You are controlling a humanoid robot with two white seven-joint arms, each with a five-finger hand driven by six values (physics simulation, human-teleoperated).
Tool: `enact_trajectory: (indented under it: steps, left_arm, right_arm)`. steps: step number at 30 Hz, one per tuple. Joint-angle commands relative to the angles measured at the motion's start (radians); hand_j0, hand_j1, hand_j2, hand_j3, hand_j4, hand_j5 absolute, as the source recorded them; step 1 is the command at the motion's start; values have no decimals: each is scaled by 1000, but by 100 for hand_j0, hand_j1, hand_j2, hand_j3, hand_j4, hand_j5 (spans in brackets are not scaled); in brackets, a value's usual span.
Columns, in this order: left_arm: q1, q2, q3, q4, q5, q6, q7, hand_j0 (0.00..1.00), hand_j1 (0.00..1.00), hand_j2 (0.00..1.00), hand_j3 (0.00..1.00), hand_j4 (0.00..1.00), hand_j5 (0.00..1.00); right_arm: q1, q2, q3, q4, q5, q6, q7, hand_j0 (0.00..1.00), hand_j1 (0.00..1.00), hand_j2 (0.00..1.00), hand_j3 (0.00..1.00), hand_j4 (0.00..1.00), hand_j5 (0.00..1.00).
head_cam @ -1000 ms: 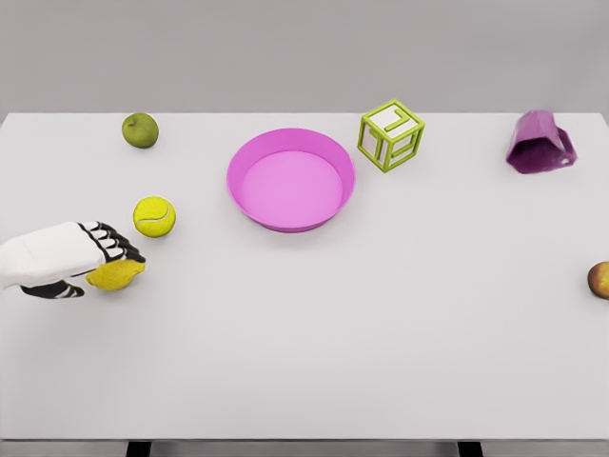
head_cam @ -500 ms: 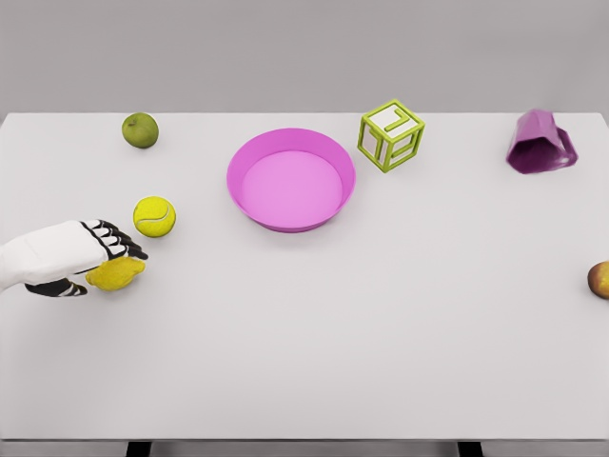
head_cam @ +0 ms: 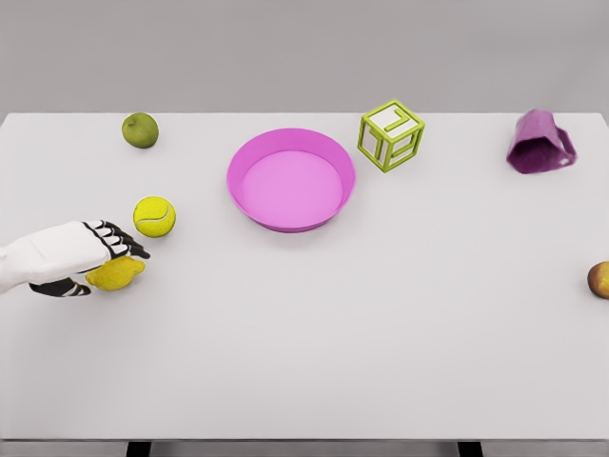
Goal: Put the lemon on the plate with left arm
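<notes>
So the left hand (head_cam: 81, 255) is open beside the lemon (head_cam: 117, 273) at about 9 o'clock on the table (head_cam: 314, 352), fingers reaching out across the top of it and the thumb still off to its left — not an actual grip yet. Compared to a second ago the hand has barely moved, and the lemon is still in the same spot on the table, with no sign of lifting yet. The tennis ball (head_cam: 154, 216) sits just beside the fingertips at roughly 1 o'clock from the hand and hasn't budged. The pink plate (head_cam: 290, 221) is well apart — up around 12 o'clock, still empty. Right arm isn't showing at all.
</notes>
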Motion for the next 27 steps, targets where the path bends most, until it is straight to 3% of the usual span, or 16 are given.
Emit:
enact_trajectory:
  steps: [1, 5, 27]
  left_arm:
    - [-2, -2, -7, 6, 4, 2, 0, 89, 89, 89, 89, 89, 89]
    - [-28, -4, -32, 16, 4, 2, 0, 89, 89, 89, 89, 89, 89]
    - [-28, -4, -55, 46, 1, 2, 0, 81, 81, 81, 81, 81, 81]
  right_arm:
    - [0, 0, 0, 0, -1, 0, 0, 100, 100, 100, 100, 100, 100]
    - [0, 0, 0, 0, 0, 0, 0, 100, 100, 100, 100, 100, 100]
    - [0, 0, 0, -1, 0, 0, 0, 100, 100, 100, 100, 100, 100]
